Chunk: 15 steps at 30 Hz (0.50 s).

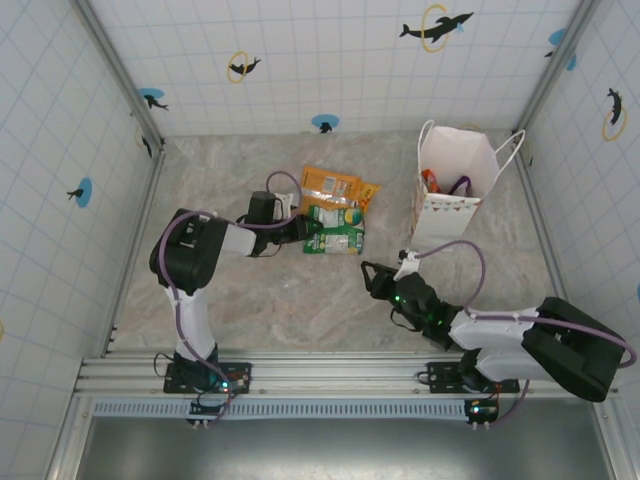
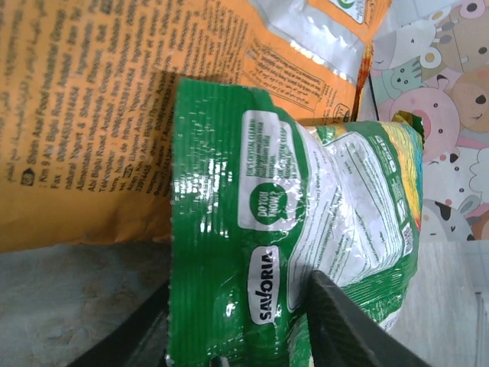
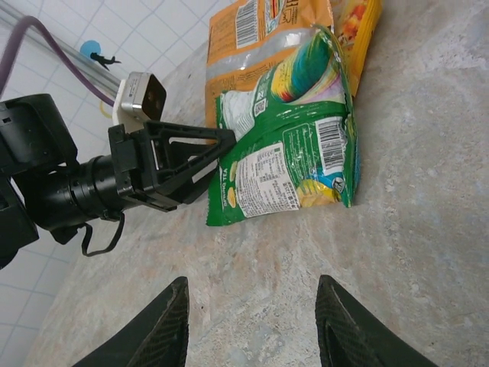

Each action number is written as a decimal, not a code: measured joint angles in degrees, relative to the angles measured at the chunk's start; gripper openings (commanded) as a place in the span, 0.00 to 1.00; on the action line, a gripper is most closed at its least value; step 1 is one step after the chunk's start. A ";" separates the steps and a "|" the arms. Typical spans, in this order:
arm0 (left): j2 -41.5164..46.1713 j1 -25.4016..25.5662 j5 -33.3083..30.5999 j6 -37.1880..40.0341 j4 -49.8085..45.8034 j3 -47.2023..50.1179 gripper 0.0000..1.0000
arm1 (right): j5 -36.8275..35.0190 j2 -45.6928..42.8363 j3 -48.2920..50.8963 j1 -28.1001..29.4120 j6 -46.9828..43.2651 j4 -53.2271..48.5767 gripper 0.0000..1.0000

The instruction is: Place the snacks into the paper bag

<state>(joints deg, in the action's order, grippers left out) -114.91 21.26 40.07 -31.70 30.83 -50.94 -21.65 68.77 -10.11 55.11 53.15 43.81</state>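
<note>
Both partly open, the left gripper [image 2: 235, 294] straddles the green packet [image 2: 229, 191] at its edge, the right gripper [image 3: 252, 281] hangs empty; a shallow bite could slip.

place: robot lab cell | cues: enclosed grid-tiled walls [image 1: 330, 70] — dolphin stickers [image 1: 437, 26] | aluminium mounting rail [image 1: 330, 372]
</note>
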 measured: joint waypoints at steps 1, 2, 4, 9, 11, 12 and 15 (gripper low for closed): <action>0.00 0.00 0.13 -0.13 0.04 0.00 0.23 | -0.22 -0.63 0.00 0.00 -0.13 -0.46 0.46; 0.00 0.00 0.24 -0.02 0.09 0.00 0.15 | -0.52 -1.33 0.00 -0.07 -0.26 -0.87 0.46; 0.07 0.00 0.46 -0.02 0.17 0.00 0.03 | -0.94 -2.62 0.07 -0.11 -0.52 -1.53 0.46; 1.18 0.00 0.85 0.42 0.07 0.59 0.00 | -1.99 -6.16 1.01 -0.50 -1.64 -3.93 0.46; 2.16 0.00 0.87 0.66 -0.85 0.85 0.00 | -2.40 -7.76 1.53 -0.74 -2.12 -4.92 0.47; 2.67 0.02 0.90 0.87 -1.29 0.96 0.00 | -2.58 -8.46 1.75 -0.85 -2.36 -5.38 0.46; 5.53 0.13 0.87 2.43 -3.85 1.36 0.00 | -2.89 -11.06 2.34 -1.25 -3.41 -7.17 0.47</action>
<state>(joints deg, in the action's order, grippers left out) -109.38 21.39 40.95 -29.28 26.98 -49.58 -24.53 57.71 -7.77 53.87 49.74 36.64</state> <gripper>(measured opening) 0.048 0.468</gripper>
